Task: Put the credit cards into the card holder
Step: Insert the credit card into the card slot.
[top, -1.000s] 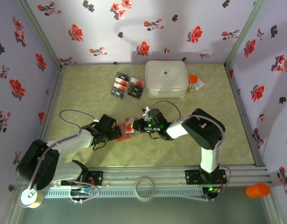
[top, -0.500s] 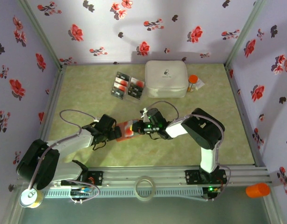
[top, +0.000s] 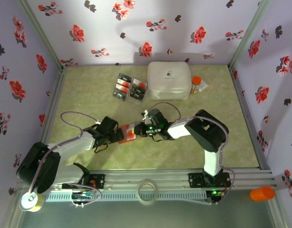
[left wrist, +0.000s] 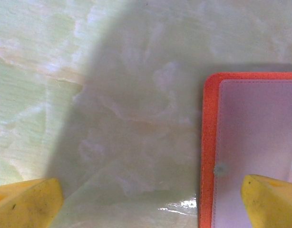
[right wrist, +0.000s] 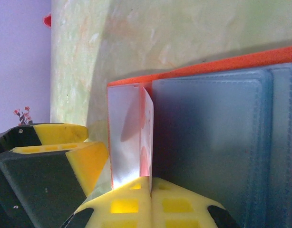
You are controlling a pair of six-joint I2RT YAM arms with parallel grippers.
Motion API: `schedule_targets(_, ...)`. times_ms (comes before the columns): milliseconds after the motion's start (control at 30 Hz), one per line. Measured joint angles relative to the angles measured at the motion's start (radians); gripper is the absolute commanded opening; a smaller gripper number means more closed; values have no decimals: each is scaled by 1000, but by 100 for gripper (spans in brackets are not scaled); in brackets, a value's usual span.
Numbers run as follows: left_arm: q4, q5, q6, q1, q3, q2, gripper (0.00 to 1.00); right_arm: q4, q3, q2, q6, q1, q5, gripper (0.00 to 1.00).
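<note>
The orange card holder (top: 127,132) lies open on the table at centre, with dark pockets (right wrist: 212,133) and a pale window flap (left wrist: 260,142) inside. My right gripper (right wrist: 150,183) is shut on the edge of a white credit card (right wrist: 146,137) with red blotches. The card stands on edge at the seam between the flap and the dark pockets. My left gripper (left wrist: 150,204) is open and straddles the holder's left rim (left wrist: 210,142); one yellow fingertip (left wrist: 272,199) rests over the flap, the other (left wrist: 27,202) over bare table. More credit cards (top: 130,88) lie at the back.
A big white rounded box (top: 169,80) sits at the back, an orange-capped pill bottle (top: 196,84) right of it. Flowered walls close in three sides. A tape ring (top: 148,190) lies on the front rail.
My right gripper has edged left with the card, closer over the open holder. The left gripper has stayed where it was.
</note>
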Motion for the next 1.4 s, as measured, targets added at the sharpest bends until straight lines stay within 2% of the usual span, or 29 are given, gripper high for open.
schedule_targets(533, -2, -4, 1, 1, 8, 21, 100, -176, 88, 3, -27, 0, 0, 0)
schedule_targets(1033, -6, -5, 4, 1, 13, 30, 99, -272, 144, 17, -60, 0, -7, 0)
schedule_targets(1400, -6, -13, 5, 1, 13, 37, 96, -309, 147, -1, -62, 0, -7, 0)
